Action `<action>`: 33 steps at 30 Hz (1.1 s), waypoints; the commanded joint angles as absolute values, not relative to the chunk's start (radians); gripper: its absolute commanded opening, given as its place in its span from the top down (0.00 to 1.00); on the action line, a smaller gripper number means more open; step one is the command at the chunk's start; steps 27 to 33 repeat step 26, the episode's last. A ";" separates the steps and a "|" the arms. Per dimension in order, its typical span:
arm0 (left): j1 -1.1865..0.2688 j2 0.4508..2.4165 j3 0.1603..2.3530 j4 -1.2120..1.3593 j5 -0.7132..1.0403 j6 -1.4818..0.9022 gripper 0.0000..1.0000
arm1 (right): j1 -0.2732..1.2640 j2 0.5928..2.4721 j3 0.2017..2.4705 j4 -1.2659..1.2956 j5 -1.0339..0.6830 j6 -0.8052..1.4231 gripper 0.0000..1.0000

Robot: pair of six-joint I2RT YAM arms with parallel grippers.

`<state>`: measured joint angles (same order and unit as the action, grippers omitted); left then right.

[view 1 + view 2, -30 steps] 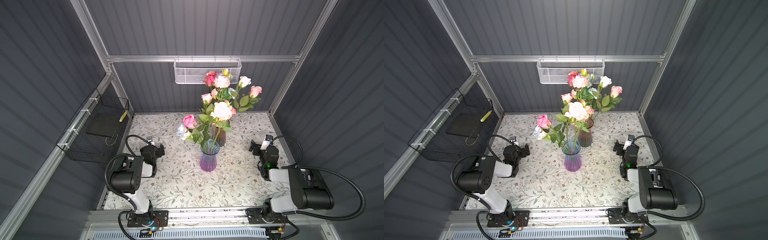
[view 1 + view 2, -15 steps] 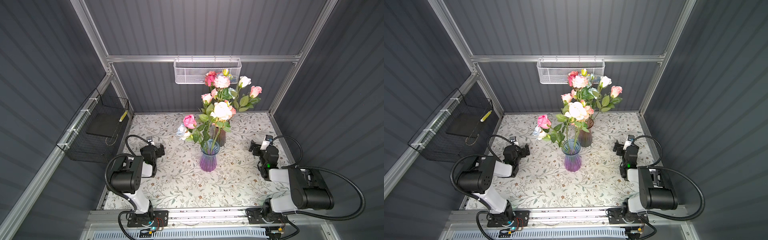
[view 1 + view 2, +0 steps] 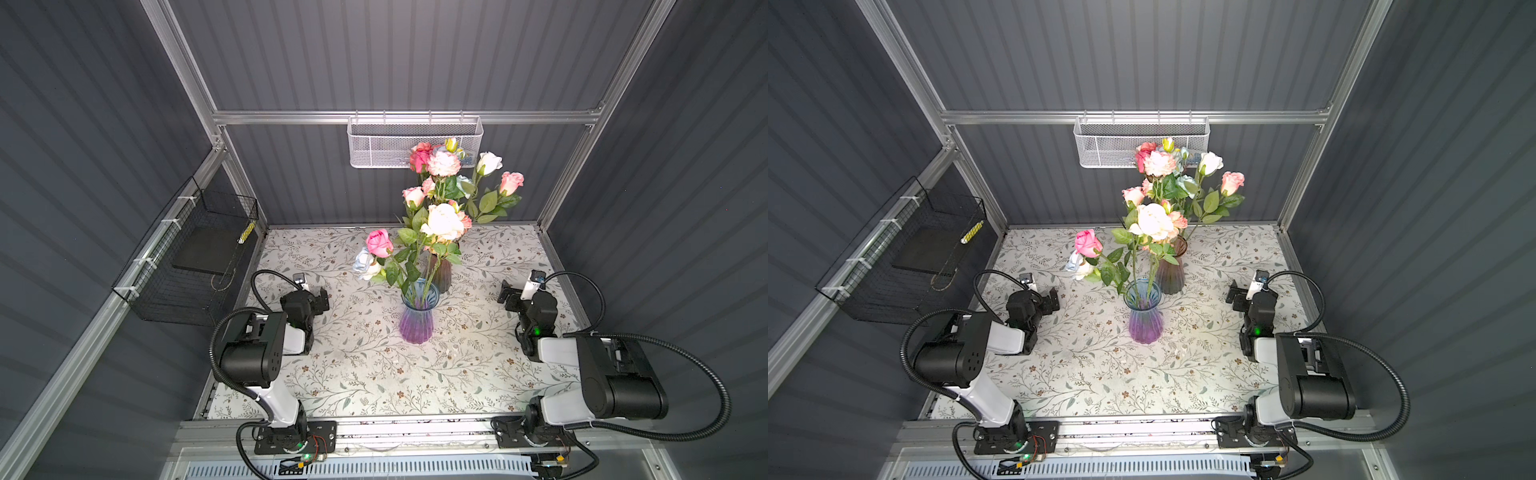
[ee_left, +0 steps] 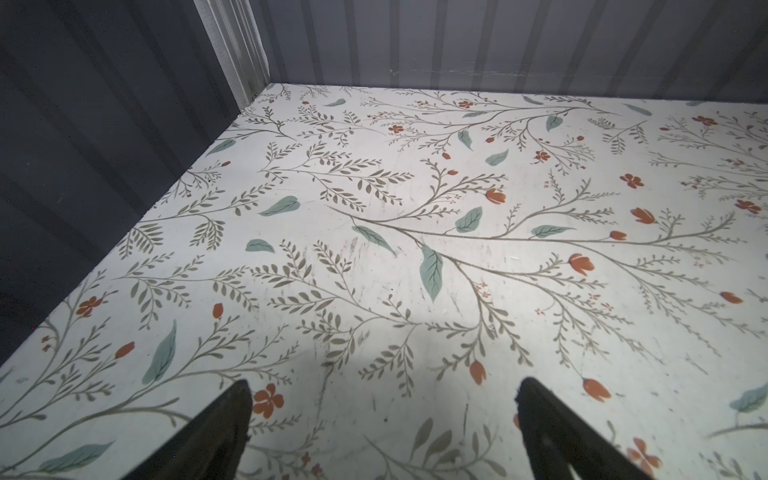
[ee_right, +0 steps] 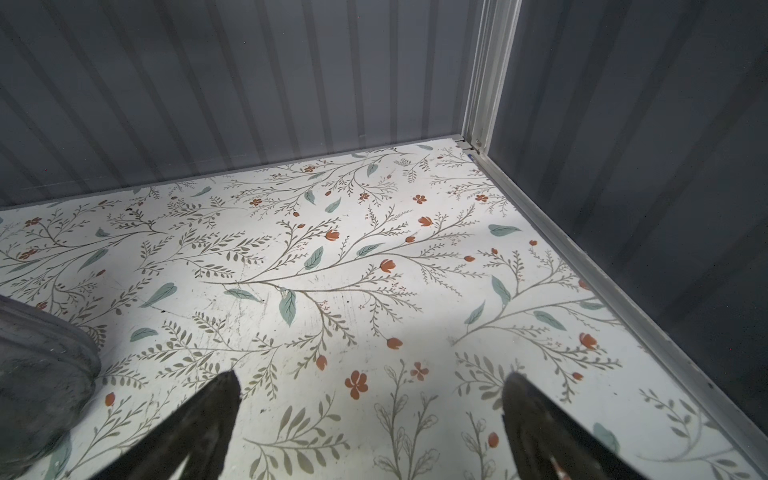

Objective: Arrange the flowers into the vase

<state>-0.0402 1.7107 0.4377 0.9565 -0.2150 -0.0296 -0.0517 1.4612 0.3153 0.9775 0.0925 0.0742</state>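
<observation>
Nothing has moved since a moment ago: the left fingers (image 4: 216, 432) and the right fingers (image 5: 203, 419) both stand wide apart, holding nothing, low over the floral worktop (image 3: 365, 374). The flowers (image 3: 442, 222) stand between the two pairs of fingers, well apart from both. Some are in the blue-purple vase (image 3: 417, 322) and the rest in the dark vase (image 3: 443, 275) just beyond it.

stereo overhead — wrist views low, perhaps
</observation>
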 commanded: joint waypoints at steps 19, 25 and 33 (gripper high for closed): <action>-0.040 1.712 0.443 0.960 -0.205 -0.033 0.00 | -0.043 1.462 0.325 0.978 0.090 0.062 0.01; -0.040 1.711 0.443 0.960 -0.205 -0.034 0.00 | -0.035 1.462 0.324 0.979 0.095 0.057 0.01; -0.040 1.711 0.443 0.960 -0.205 -0.034 0.00 | -0.035 1.461 0.322 0.983 0.095 0.057 0.01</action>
